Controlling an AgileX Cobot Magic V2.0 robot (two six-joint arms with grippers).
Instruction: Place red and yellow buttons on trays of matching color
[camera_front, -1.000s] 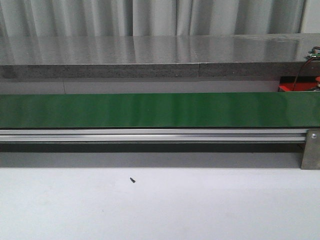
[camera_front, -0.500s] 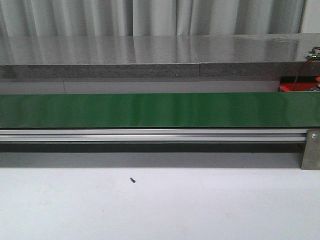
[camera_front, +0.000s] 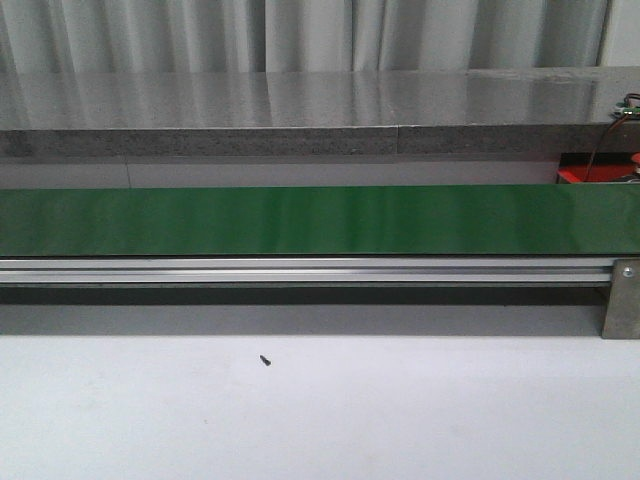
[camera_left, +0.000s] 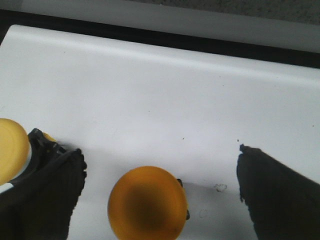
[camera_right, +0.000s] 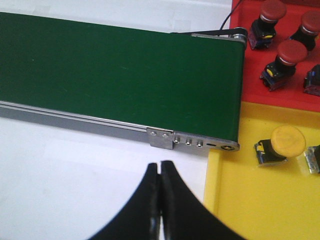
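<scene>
In the left wrist view my left gripper (camera_left: 161, 172) is open over the white table, and a yellow button (camera_left: 147, 202) stands between its fingers, nearer one of them, touching neither. A second yellow button (camera_left: 11, 150) lies outside one finger. In the right wrist view my right gripper (camera_right: 160, 167) is shut and empty above the white table, beside the yellow tray (camera_right: 250, 200), which holds a yellow button (camera_right: 282, 143). The red tray (camera_right: 260, 65) holds several red buttons (camera_right: 287, 55). Neither gripper shows in the front view.
The green conveyor belt (camera_front: 320, 220) runs across the front view with its aluminium rail (camera_front: 300, 270) below; its end (camera_right: 200, 85) meets the trays. A grey stone ledge (camera_front: 300, 110) lies behind. A small black screw (camera_front: 265, 360) lies on the white table.
</scene>
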